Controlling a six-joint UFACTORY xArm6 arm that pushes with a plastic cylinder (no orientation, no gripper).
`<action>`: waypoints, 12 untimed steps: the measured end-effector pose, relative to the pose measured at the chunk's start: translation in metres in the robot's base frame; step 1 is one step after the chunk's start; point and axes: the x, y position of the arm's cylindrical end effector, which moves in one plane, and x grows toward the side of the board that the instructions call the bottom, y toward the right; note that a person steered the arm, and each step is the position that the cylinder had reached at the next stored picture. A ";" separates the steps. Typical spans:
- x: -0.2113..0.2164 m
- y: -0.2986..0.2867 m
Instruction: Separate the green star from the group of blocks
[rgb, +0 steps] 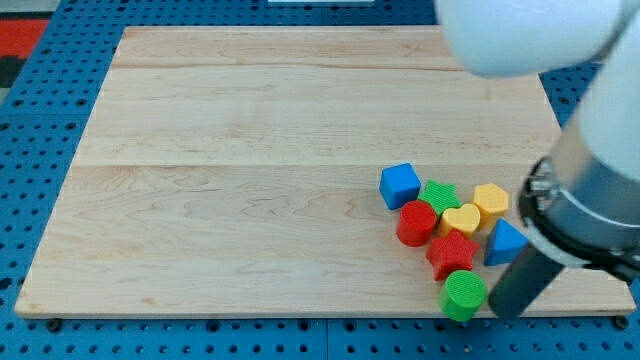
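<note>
The green star (440, 193) sits packed in the pile, between the blue cube (399, 185), red cylinder (416, 222) and yellow heart (461, 219). My tip (502, 312) looks, I think, just beside the green cylinder (463, 295). It is a plain rod, holding nothing.

Board (250, 150) pale matt wood; green star (440, 193) smooth plastic.

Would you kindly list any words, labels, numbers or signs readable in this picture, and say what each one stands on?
None: no text, number or sign is readable anywhere.
The pale wooden board, the blue pegboard table and the coloured blocks, including the green star, are all unmarked.
The white and dark arm shows no legible label.
</note>
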 end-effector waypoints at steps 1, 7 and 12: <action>0.000 -0.035; -0.062 -0.162; -0.091 -0.024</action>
